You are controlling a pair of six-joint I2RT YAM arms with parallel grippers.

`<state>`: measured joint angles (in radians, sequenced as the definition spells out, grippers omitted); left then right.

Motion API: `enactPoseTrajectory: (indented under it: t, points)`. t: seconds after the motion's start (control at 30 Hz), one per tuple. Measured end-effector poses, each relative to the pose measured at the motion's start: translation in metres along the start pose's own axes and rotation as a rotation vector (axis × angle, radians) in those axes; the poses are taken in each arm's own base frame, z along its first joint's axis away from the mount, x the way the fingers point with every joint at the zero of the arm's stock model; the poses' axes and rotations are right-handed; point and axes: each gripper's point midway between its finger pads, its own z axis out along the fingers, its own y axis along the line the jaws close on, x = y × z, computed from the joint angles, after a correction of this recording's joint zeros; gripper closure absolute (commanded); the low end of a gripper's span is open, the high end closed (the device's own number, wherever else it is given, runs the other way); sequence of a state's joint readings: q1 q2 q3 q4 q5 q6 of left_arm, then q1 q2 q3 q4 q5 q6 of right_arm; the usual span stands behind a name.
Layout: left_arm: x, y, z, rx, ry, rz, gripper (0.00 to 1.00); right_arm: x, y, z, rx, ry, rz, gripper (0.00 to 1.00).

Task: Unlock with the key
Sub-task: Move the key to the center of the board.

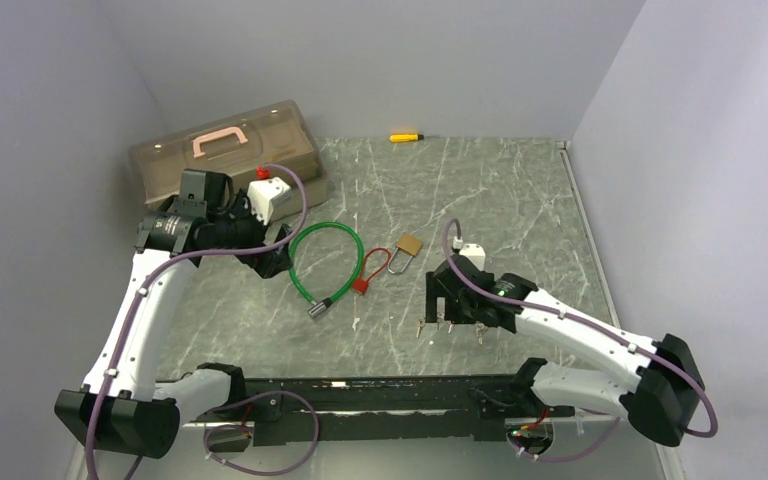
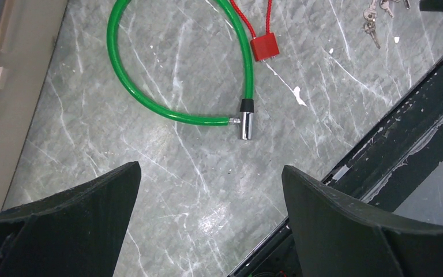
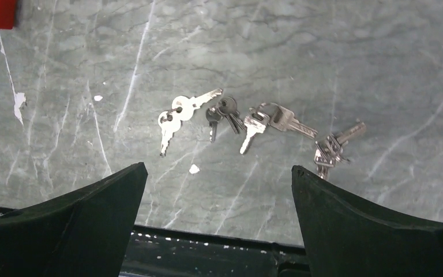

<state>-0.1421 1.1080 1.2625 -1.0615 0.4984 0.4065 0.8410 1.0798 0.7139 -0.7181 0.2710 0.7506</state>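
Keys (image 3: 254,124) lie partly hidden under the spread right pincer (image 3: 218,168).

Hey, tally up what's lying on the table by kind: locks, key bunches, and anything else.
Locks: 3 (green cable lock, red cable lock, brass padlock)
Key bunches: 4
Toolbox: 1
Yellow screwdriver: 1
Total: 9

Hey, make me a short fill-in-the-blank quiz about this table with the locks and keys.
1. The left pincer and the right pincer both stand ___.
2. The keys lie loose under the ___ pincer.
3. The cable lock has a ___ cable.
4. The toolbox has a ___ handle.
Missing words: open; right; green; pink.
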Motion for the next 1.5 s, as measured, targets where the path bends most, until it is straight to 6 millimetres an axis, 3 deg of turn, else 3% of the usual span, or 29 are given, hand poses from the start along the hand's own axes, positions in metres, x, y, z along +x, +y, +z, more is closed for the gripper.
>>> enactPoseTrajectory:
  t: [0.17, 0.37, 0.5, 0.77, 0.87, 1.1, 1.5]
  points:
    - [-0.001, -0.004, 0.003, 0.017, 0.006, 0.011, 0.01, 0.004, -0.016, -0.005, 0.055, 0.0, 0.109, 0.0]
    - [-0.001, -0.006, 0.005, 0.022, 0.011, 0.02, 0.01, 0.014, -0.06, 0.011, 0.194, 0.056, 0.287, 0.0]
    - [0.0, -0.003, 0.005, 0.011, 0.016, 0.034, 0.01, 0.018, -0.067, 0.013, 0.219, 0.071, 0.318, 0.01]
    - [0.002, -0.002, 0.004, 0.002, 0.022, 0.04, 0.01, 0.036, -0.069, 0.035, 0.224, 0.135, 0.334, 0.17]
    - [0.002, 0.0, 0.004, -0.005, 0.024, 0.043, 0.01, 0.04, -0.071, 0.042, 0.222, 0.143, 0.329, 0.31]
    - [0.004, 0.002, 0.0, -0.029, 0.031, 0.047, 0.01, 0.021, -0.048, 0.054, 0.091, 0.088, 0.313, 0.52]
    - [0.008, 0.004, -0.007, -0.067, 0.038, 0.062, 0.01, 0.01, 0.034, 0.071, -0.116, 0.138, 0.158, 0.54]
